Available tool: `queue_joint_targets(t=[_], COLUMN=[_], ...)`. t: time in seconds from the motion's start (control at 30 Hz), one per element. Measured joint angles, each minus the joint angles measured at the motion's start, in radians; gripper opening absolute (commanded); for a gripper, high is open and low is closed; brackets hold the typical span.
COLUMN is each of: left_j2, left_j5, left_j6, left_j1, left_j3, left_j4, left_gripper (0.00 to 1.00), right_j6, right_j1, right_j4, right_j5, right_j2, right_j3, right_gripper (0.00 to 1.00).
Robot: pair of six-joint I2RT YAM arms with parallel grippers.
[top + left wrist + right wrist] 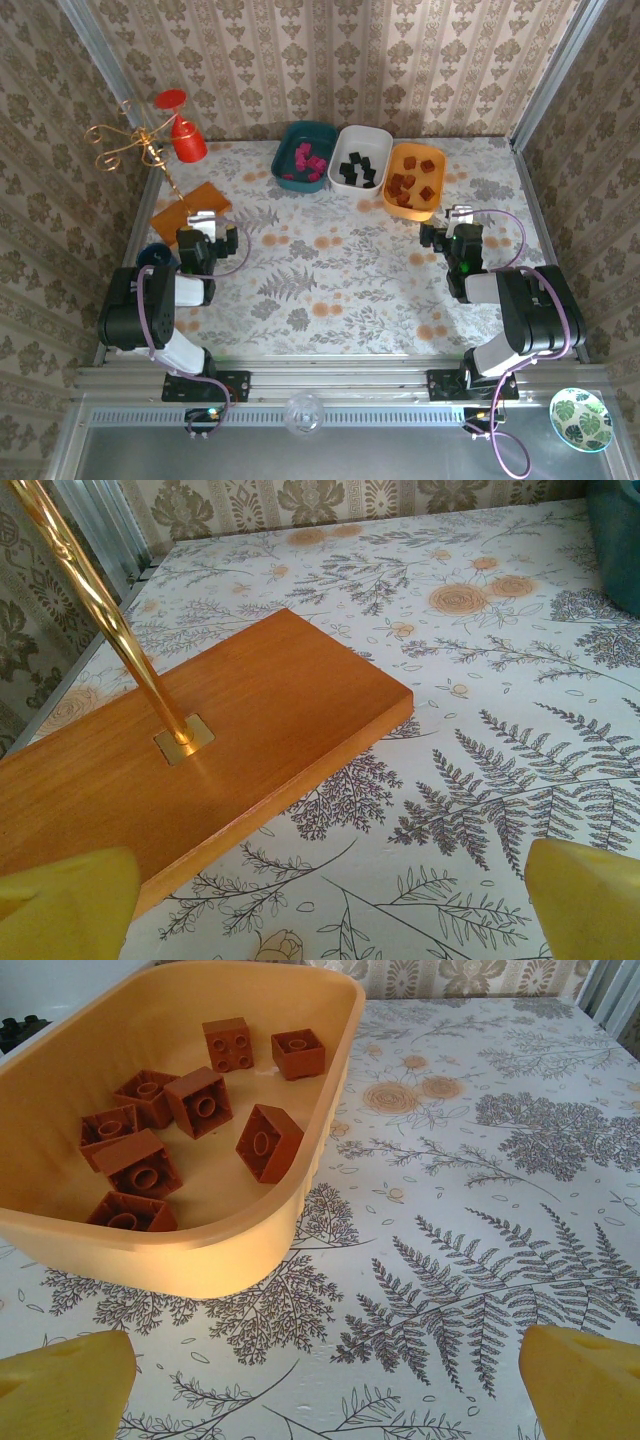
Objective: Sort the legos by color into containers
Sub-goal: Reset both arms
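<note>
While my left gripper [325, 910] hovers by the left edge of the table [330, 285], its blunt yellow fingers [60, 905] spread wide and empty, my right gripper [325, 1385] hangs near the right edge, likewise parted and holding nothing. Table: flat, matte, printed with ferns and roses. Along the far edge, three glossy rounded-rectangular trays stand side by side: dark teal tray [283, 145] with magenta bricks [308, 160]; white tray [375, 133] with black bricks [357, 168]; orange tray [200, 1260], closest to the right edge, with eight reddish-brown bricks [200, 1100], blocky, some tipped to show hollow round tubes. Before my left fingers lies a smooth varnished wooden slab [250, 700], rectangular, with a polished brass rod [100, 610] rising aslant from a small square plate [183, 738].
</note>
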Motion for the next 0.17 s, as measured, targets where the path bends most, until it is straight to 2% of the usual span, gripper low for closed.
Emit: queue_joint_targets(t=[0.17], left_j2=[0.0], left_j5=[0.0], left_j6=[0.0], left_j1=[0.0], left_j3=[0.0], left_j4=[0.0], left_gripper=[1.0], right_j6=[0.0], right_j1=[0.0], right_j4=[0.0], right_j5=[0.0], right_j2=[0.0], right_j3=[0.0], right_gripper=[1.0])
